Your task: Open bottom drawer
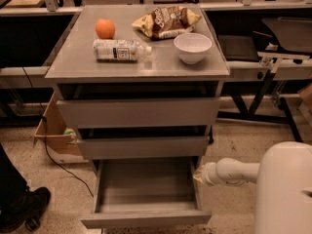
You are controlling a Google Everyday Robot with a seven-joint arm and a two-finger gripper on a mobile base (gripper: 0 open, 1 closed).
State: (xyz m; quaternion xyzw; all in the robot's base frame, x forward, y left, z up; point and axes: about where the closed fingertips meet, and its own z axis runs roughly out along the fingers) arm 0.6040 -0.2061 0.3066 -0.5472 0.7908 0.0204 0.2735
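1. On the worktop (78,65), the orange (105,28) sits at the back left, with the bottle (119,49) lying on its side just in front of it.
2. The chip bag (165,21) lies at the back right; the bowl (193,47) stands in front of it, right of the bottle.
3. Under the worktop come the top drawer (138,112), then the middle drawer (144,146), then the bottom drawer (146,218), which juts forward past both.
4. The end effector (200,175) is just beside the bottom drawer's right wall, reaching in from the right.
5. A cardboard box (51,130) sits on the floor left of the drawers.
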